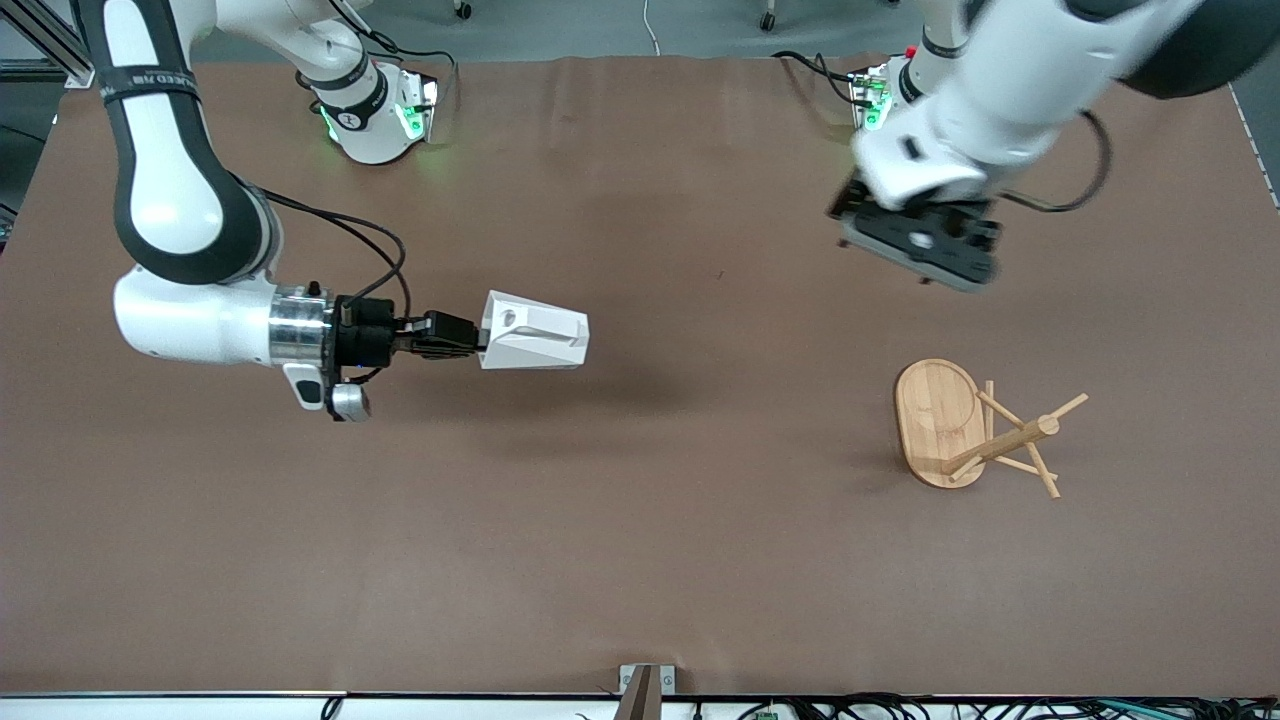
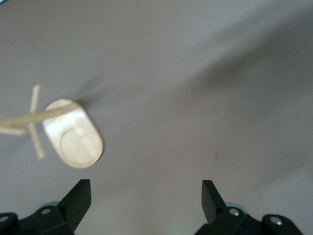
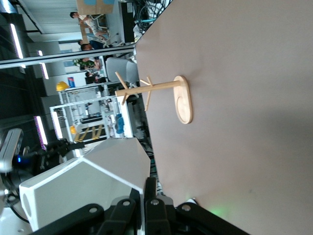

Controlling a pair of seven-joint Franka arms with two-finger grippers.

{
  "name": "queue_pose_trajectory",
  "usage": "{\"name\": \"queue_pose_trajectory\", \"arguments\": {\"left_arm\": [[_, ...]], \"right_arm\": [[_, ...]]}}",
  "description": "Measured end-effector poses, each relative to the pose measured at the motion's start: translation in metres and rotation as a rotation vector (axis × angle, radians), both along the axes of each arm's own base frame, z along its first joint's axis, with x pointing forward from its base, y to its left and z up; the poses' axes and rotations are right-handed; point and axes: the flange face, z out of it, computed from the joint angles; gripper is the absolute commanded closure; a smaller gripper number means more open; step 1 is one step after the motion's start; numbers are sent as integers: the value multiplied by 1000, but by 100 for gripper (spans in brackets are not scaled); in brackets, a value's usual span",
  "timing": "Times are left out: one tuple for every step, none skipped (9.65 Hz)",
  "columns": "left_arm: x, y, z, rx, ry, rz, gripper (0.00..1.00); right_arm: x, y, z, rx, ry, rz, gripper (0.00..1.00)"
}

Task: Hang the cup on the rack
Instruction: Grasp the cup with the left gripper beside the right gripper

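My right gripper [image 1: 478,338] is shut on the rim wall of the white faceted cup [image 1: 533,331] and holds it on its side in the air over the table's middle, toward the right arm's end. In the right wrist view the cup [image 3: 88,181] fills the near space beside the closed fingers [image 3: 150,191]. The bamboo rack [image 1: 970,428] stands upright on the table toward the left arm's end; it also shows in the left wrist view [image 2: 73,139] and the right wrist view [image 3: 161,95]. My left gripper [image 1: 920,245] is open and empty, up in the air over the table beside the rack, nearer the robots' bases.
The brown table mat [image 1: 640,520] spreads bare between the cup and the rack. A small metal bracket [image 1: 645,685] sits at the table's edge nearest the front camera.
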Motion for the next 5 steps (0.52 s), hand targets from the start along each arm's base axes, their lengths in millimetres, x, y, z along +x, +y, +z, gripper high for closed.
{"name": "queue_pose_trajectory", "arguments": {"left_arm": [[-15, -30, -1, -13, -10, -69, 0], [-32, -58, 0, -24, -20, -139, 0], [-46, -80, 3, -34, -31, -203, 0], [-49, -93, 5, -47, -41, -270, 0], [-43, -99, 6, -63, -48, -328, 0]], "right_arm": [[-2, 8, -9, 27, 29, 24, 100], [-6, 14, -16, 50, 52, 62, 100], [-8, 17, -22, 69, 54, 99, 100], [-11, 20, -26, 87, 41, 132, 100], [-14, 22, -31, 106, 33, 167, 100]]}}
